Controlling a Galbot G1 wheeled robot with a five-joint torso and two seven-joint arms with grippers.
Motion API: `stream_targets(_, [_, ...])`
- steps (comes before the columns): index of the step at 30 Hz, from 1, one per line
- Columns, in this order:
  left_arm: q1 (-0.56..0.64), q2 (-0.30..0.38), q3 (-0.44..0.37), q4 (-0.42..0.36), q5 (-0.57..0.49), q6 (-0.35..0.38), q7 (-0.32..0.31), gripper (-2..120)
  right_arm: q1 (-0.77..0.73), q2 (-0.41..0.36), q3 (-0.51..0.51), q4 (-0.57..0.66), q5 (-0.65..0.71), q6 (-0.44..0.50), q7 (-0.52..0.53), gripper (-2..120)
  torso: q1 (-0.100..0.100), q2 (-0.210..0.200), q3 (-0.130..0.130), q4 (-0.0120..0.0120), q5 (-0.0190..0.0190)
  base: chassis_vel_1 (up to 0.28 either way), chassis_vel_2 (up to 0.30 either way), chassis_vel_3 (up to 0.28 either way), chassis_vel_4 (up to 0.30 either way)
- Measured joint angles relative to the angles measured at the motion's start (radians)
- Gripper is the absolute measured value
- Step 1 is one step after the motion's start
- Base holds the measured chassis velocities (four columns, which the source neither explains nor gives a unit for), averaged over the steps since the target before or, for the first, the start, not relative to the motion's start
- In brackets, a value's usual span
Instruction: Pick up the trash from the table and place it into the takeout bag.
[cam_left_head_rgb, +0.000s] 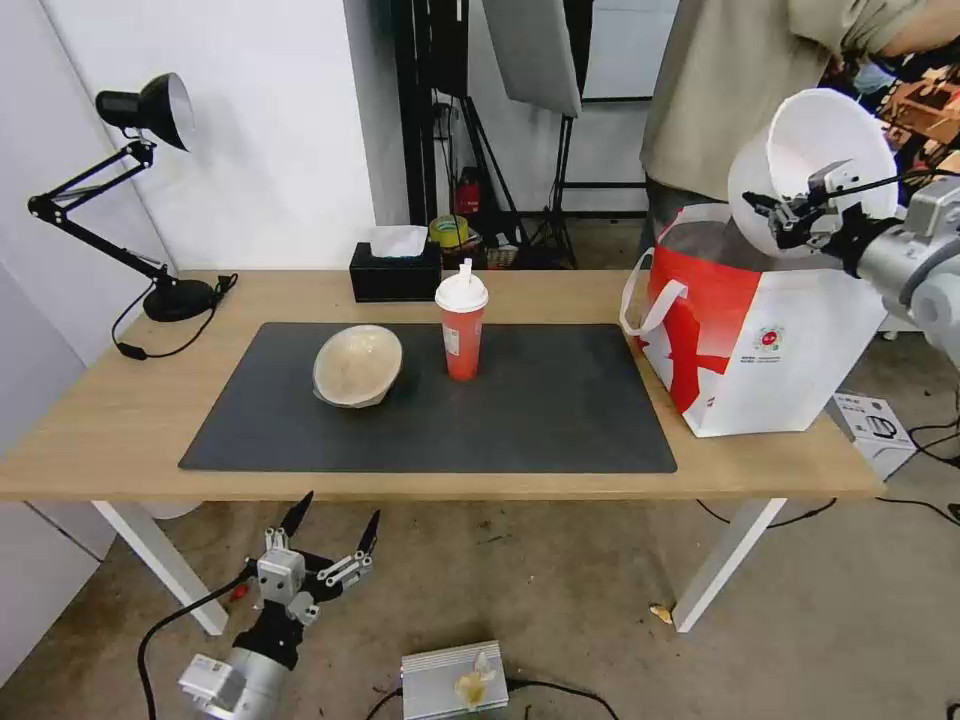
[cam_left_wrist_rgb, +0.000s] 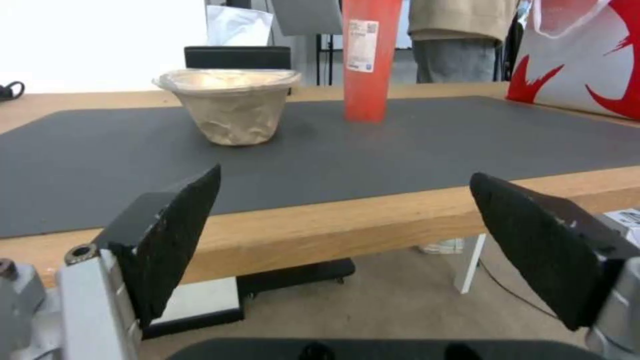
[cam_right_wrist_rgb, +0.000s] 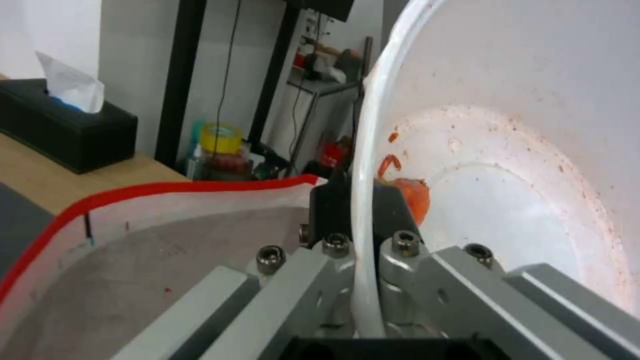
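A white round bowl, tipped on its side and smeared inside with red chili scraps, hangs in the air above the open mouth of the takeout bag. Our right gripper pinches the bowl's rim, one finger inside the wall and one outside, as the right wrist view shows close up, with the bag's red-edged foil lining just beneath. The red-and-white bag stands at the right end of the table, a white loop handle flopped over its left side.

On the dark grey mat at the table's middle, a beige paper-like bowl rests on its base, and a red cup with white lid and straw stands upright just beside it. A black tissue box sits behind them near the far edge, and a black desk lamp occupies the left end.

Our left gripper waits below the table's near edge, fingers spread wide and holding nothing.
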Motion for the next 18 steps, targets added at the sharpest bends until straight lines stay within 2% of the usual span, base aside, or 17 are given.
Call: stream_targets(18, [-0.017,0.002,-0.002,0.024,-0.001,0.003,0.0,100,0.032,0.083,-0.002,-0.107,-0.07,0.025,-0.018,0,0.0,0.0,0.0,0.0,0.0,0.0,0.0,0.0,0.0])
